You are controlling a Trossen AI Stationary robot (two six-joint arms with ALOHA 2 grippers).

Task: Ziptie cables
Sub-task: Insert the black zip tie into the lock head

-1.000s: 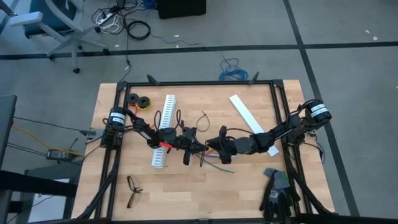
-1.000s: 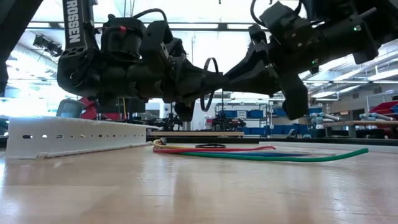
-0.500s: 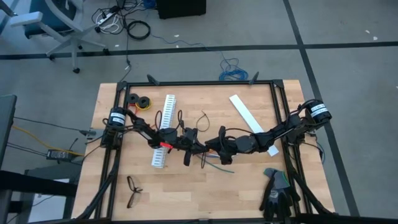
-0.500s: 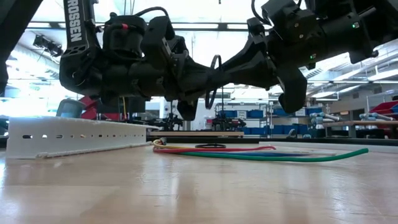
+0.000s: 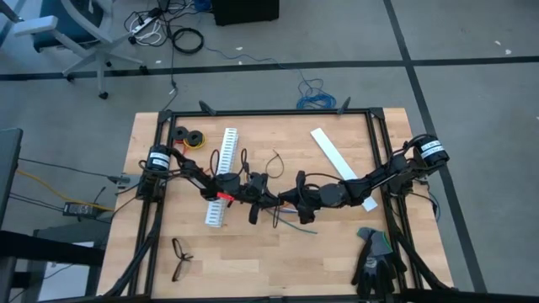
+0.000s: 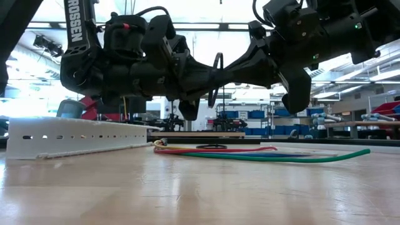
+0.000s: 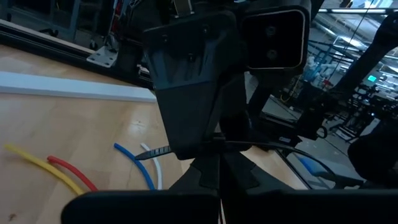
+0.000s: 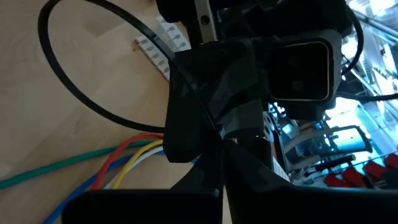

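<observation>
Since a second ago the right gripper [image 6: 219,69] has shut beside the left gripper [image 6: 203,78], both fingers clamped on the looped ziptie [image 8: 87,74] above the cables [image 6: 250,153] on the bench [image 5: 253,252]; feed the tail squarely

The wooden table [image 5: 160,244] carries the cables [image 6: 250,153], a white slotted strip [image 5: 221,181] — eyeglasses [image 5: 180,257], gloves [image 5: 375,261].

The cables [image 8: 93,171] run off the right wrist view's bottom edge. In the high view, the grippers hide where the ziptie [image 5: 278,164] is held.
</observation>
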